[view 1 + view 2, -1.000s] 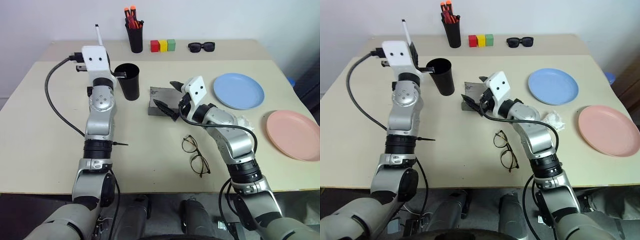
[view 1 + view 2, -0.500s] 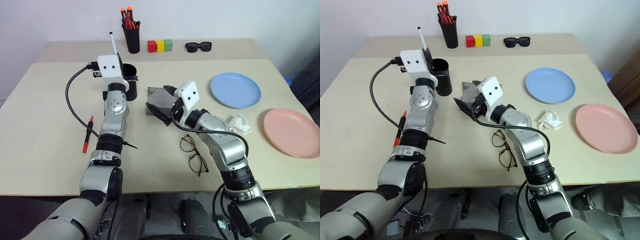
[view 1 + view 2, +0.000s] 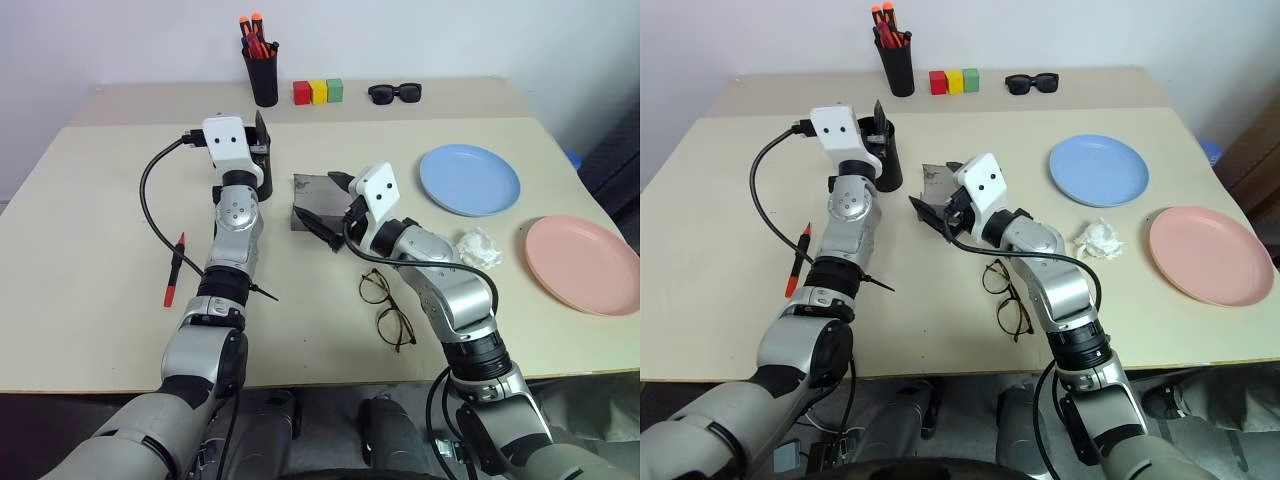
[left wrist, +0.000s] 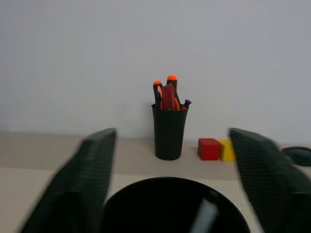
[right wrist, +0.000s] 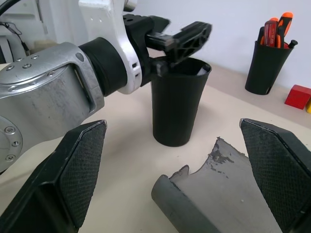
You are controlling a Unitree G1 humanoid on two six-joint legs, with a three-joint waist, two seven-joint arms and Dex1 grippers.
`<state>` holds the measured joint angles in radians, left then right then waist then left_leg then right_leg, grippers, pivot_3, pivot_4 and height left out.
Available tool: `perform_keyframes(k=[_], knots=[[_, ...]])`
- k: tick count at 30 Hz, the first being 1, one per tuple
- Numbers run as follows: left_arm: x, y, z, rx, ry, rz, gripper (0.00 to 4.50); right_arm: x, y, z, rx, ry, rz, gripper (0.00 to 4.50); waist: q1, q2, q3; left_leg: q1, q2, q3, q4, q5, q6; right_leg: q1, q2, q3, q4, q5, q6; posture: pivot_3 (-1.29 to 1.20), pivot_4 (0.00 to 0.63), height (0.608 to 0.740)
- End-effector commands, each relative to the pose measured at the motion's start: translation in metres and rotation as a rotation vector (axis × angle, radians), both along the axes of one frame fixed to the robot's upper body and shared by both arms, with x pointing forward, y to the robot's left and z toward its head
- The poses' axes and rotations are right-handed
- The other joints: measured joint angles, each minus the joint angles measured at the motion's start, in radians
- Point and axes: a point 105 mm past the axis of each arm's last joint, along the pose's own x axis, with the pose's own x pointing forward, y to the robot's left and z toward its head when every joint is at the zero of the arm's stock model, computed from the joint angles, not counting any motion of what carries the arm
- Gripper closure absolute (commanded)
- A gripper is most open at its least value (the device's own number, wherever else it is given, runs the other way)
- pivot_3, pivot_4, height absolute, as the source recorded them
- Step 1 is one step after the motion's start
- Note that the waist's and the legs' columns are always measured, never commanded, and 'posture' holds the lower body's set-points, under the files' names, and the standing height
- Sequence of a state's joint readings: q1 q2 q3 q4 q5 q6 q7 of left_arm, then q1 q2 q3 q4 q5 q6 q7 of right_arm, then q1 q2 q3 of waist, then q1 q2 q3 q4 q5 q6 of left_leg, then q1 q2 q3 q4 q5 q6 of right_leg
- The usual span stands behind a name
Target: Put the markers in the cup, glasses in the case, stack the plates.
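white marker [image 4: 204, 216] dropped — left end effector [image 4: 170, 170] opened, cup [image 5: 177, 102]

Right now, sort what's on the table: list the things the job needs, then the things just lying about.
Job things:
- red marker
- white marker, in the cup
- cup
- glasses
- case, open
- blue plate
- pink plate

Lying about:
- pen holder
- red, yellow and green blocks
- sunglasses
- crumpled tissue
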<state>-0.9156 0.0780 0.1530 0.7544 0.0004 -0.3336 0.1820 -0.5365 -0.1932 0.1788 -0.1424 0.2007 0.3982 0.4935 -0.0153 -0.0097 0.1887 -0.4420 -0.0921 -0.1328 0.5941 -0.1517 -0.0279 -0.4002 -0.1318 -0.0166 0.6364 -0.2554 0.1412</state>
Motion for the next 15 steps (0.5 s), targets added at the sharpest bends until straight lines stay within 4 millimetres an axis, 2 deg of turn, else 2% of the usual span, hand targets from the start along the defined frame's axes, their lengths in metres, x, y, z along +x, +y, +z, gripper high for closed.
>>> perform_keyframes(k=[1,5,9,11,12,15], knots=[[-0.004,0.005,0.022,-0.036,-0.075,0.022,0.33,-0.006,0.001,0.015,0.03,-0.054,0.013,0.0,0.0,0.0,0.0,0.0,0.0,0.0,0.0,0.0,0.0,0.0,0.0,0.0,0.0,0.0,0.0,0.0,0.15,0.74],[-0.012,0.042,0.037,-0.162,-0.105,0.144,0.33,-0.006,0.001,0.017,0.029,-0.058,0.016,0.0,-0.004,0.0,0.0,0.0,0.0,0.0,0.0,0.0,0.0,0.0,0.0,0.0,0.0,0.0,0.0,0.0,0.15,0.74],[-0.028,0.088,0.04,-0.226,-0.026,0.297,0.33,-0.008,-0.004,0.017,0.019,-0.059,0.019,0.0,-0.008,0.0,0.0,0.0,0.0,0.0,0.0,0.0,0.0,-0.003,0.0,0.002,0.005,0.0,0.0,0.0,0.15,0.74],[-0.045,0.118,0.028,-0.261,0.101,0.359,0.33,-0.012,-0.012,0.012,-0.022,-0.046,0.052,0.0,-0.011,0.0,0.0,0.0,0.0,0.0,0.0,0.0,0.0,-0.005,0.0,0.004,0.008,-0.001,0.001,0.0,0.15,0.74],[-0.053,0.127,0.019,-0.28,0.179,0.356,0.33,-0.014,-0.016,0.009,-0.046,-0.038,0.07,0.0,-0.012,0.0,0.0,0.0,0.0,0.0,0.0,0.0,0.0,-0.006,0.0,0.005,0.009,-0.001,0.001,0.0,0.15,0.74],[-0.073,0.134,-0.012,-0.231,0.43,0.261,0.33,-0.019,-0.027,0.001,-0.101,-0.011,0.109,0.0,-0.019,0.0,0.0,0.001,0.0,0.0,0.0,0.0,0.0,-0.006,0.0,0.006,0.01,-0.001,0.001,0.0,0.15,0.74]])
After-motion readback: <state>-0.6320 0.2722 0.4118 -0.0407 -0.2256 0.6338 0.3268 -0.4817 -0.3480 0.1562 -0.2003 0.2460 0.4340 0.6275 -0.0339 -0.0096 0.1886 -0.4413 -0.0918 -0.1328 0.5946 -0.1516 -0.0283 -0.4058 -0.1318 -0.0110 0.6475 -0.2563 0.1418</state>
